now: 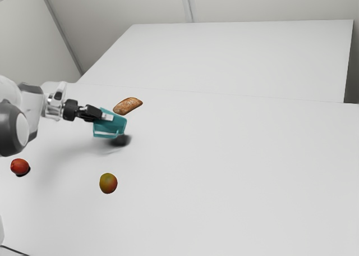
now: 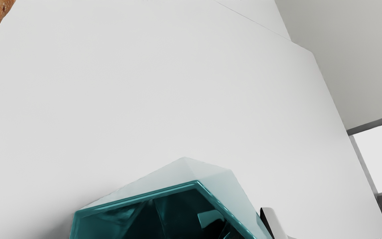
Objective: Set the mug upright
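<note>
Tomato (image 1: 19,167) back from the gripper (image 1: 105,117), which is pinched on the mug (image 1: 109,129), exact gap unclear; mug tipped ahead of it, mouth handward; bread (image 1: 128,105) farther out; best swing the base down slowly, grip firm, and release only once flat.

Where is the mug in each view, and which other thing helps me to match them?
Exterior view: the mug is in the view's left half, tilted, at the gripper.
Wrist view: its open rim faces the camera, with a finger just outside.
Shared landmark: the bread.
</note>
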